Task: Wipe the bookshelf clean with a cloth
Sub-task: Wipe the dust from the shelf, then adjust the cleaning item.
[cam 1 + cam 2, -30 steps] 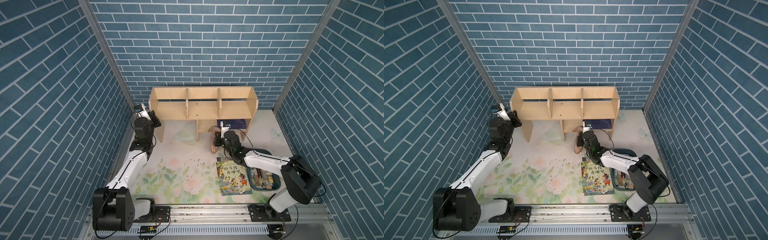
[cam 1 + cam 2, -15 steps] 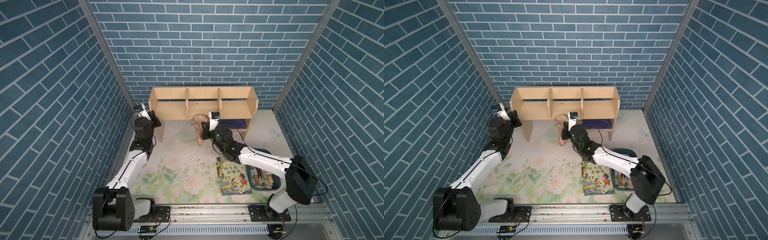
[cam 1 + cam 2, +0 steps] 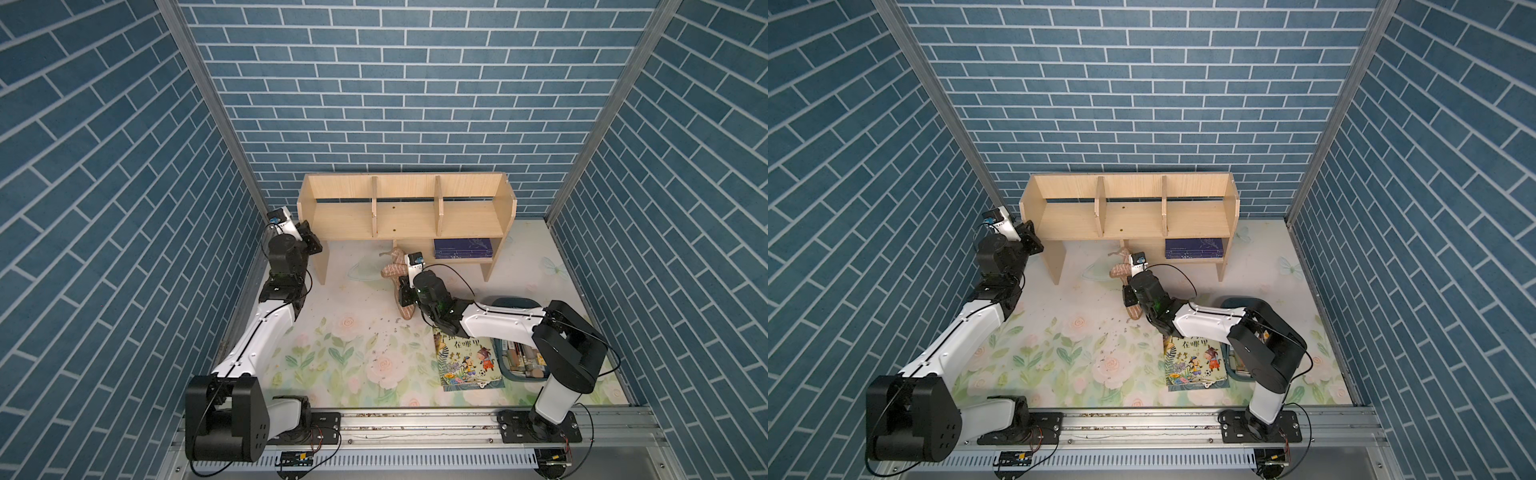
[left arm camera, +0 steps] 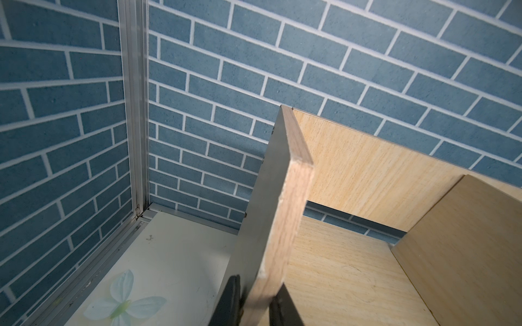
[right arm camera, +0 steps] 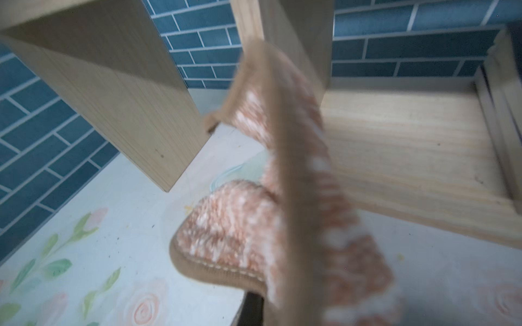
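Swung left from the lower shelf a second ago, then pulled back, my right gripper (image 3: pixel 402 291) now holds the cloth (image 3: pixel 395 271) in front of the bookshelf (image 3: pixel 407 216).

Its jaws are clamped on the tan-and-cream cloth, which hangs clear of the bookshelf, just in front of the lower shelf's left leg and over the floral mat (image 3: pixel 332 361); whether its lower end touches the mat I cannot tell. My left gripper (image 4: pixel 257 299) has not moved: it pinches the front edge of the bookshelf's left end panel, fingers (image 4: pixel 282 307) on either face. A dark blue book (image 3: pixel 463 248) lies on the lower shelf, dark crumbs (image 3: pixel 388 330) speckle the mat near the cloth, and a picture book (image 3: pixel 467 361) lies beside a dark bin (image 3: pixel 517 301) under my right arm.
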Controlling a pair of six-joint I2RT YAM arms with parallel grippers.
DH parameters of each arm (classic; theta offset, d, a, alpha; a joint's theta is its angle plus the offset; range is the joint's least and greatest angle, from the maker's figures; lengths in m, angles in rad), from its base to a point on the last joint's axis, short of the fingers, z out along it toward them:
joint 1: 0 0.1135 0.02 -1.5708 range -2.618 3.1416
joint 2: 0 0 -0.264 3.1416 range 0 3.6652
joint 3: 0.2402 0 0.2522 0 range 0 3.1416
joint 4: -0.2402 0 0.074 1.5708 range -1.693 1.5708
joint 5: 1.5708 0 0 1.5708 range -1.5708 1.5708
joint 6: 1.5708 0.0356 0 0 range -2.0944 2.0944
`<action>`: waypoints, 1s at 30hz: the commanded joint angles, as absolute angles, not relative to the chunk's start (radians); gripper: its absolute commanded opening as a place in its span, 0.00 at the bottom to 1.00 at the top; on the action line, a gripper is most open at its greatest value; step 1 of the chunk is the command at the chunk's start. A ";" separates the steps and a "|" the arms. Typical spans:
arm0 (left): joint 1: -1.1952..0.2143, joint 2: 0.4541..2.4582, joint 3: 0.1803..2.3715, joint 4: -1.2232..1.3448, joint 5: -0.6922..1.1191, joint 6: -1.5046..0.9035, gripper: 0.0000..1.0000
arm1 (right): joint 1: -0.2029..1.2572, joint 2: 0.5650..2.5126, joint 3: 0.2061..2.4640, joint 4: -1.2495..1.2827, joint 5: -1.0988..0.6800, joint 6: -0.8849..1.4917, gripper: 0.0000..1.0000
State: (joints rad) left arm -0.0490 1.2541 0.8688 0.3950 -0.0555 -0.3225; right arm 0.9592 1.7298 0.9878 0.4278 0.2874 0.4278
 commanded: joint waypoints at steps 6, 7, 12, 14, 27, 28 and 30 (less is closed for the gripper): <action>-0.090 1.208 0.909 0.187 -0.081 -0.426 0.57 | 0.974 1.463 0.965 0.421 0.206 0.447 0.00; -0.089 1.191 0.919 0.161 -0.106 -0.427 0.75 | 0.974 1.441 0.956 0.429 0.180 0.448 0.00; -0.086 1.069 0.934 0.041 -0.153 -0.442 0.99 | 0.974 1.344 0.911 0.487 0.049 0.465 0.00; -0.088 1.001 0.911 0.051 -0.067 -0.442 0.94 | 0.975 1.326 0.907 0.507 -0.010 0.471 0.00; -0.621 0.877 0.804 0.389 0.479 -0.401 0.52 | 0.974 1.231 0.914 0.603 -0.284 0.524 0.00; -0.638 0.879 0.804 0.381 0.463 -0.382 0.55 | 0.974 1.220 0.914 0.600 -0.295 0.526 0.00; -0.652 0.896 0.815 0.353 0.446 -0.354 0.57 | 0.975 1.203 0.914 0.603 -0.328 0.532 0.00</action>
